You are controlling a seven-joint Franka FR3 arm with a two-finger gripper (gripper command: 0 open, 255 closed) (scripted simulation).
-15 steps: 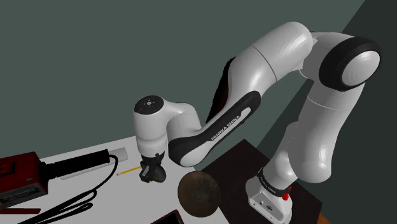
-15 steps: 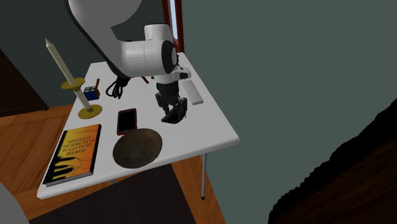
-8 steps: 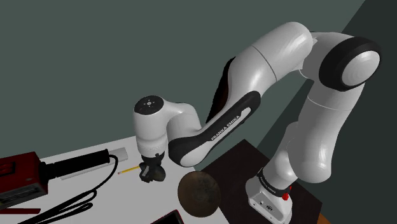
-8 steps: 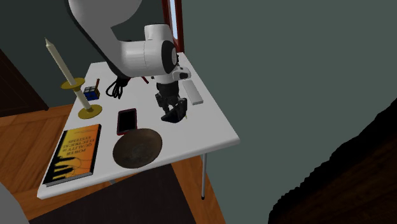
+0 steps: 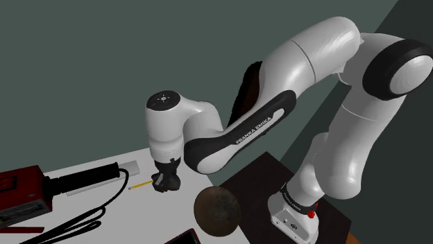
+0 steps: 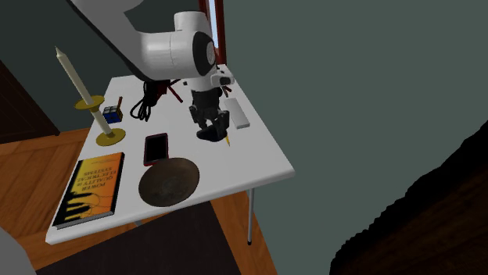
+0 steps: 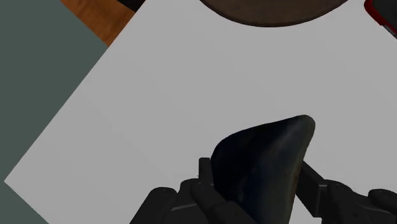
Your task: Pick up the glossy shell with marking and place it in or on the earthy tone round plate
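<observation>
A dark, glossy shell (image 7: 262, 167) sits clasped between my two black fingers (image 7: 205, 173), its pointed end sticking out past them over the white table (image 7: 159, 102). My gripper (image 5: 166, 181) is shut on it and hangs a little above the tabletop. In the second exterior view the gripper (image 6: 209, 127) holds the shell (image 6: 208, 135) over the table's middle, toward its right edge. The brown round plate (image 5: 216, 210) lies on the table near the stand; in the second exterior view the plate (image 6: 167, 181) sits toward the near edge, apart from the gripper.
A yellow pencil (image 6: 227, 141) and a white bar (image 6: 238, 115) lie close under the gripper. A red phone (image 6: 155, 148) lies beside the plate, with an orange book (image 6: 90, 187) and a tall candle (image 6: 82, 90) further off. Black cables (image 5: 69, 225) and a red box (image 5: 21, 190) are on the shoulder view's left.
The gripper has risen off the table with the shell in it. The arm's upper links have lifted too. The pencil beneath now shows.
</observation>
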